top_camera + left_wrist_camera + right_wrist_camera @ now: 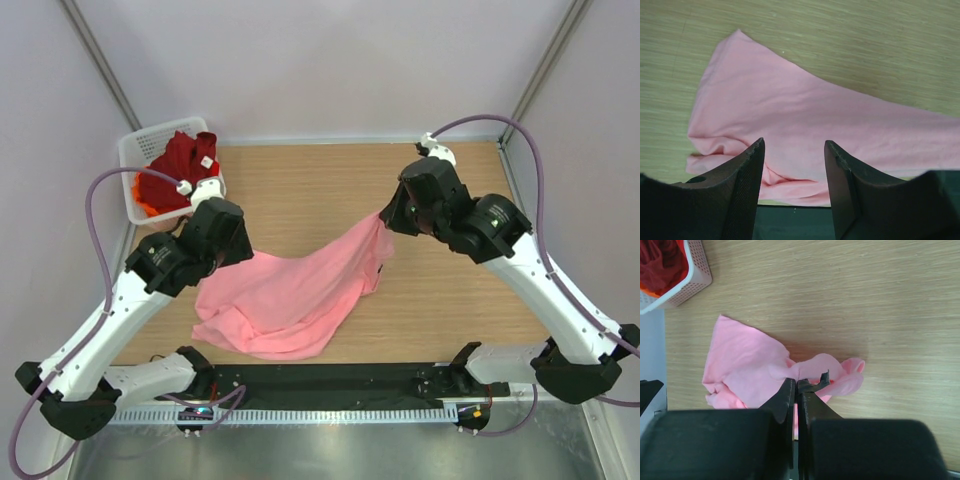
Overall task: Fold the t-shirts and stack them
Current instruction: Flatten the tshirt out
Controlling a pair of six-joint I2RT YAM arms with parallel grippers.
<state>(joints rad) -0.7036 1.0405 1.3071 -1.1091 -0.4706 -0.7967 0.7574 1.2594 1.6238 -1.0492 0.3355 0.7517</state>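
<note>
We see a table [300, 180] of pale wood with a fine, straight grain. On it, toward the near edge between the two arms, lies the light pink t-shirt [290, 295]. It is soft matte knit, spread in a loose, crumpled sheet with rolled folds at its left side. One corner is drawn up into a taut peak toward the right.

At the far left corner stands the basket [150, 135], rigid white plastic mesh with small square holes. The dark red t-shirt [185, 155] is bunched in it, showing a small white tag [205, 162]. The orange t-shirt [148, 207] peeps out beneath it.

The right gripper [796, 385] has its jaws pinched together on the raised pink corner, with cloth bulging past the tips. The left gripper [794, 145] stands moderately parted over the shirt's left part, with nothing between its ribbed fingers. Its tips do not brush the cloth.
</note>
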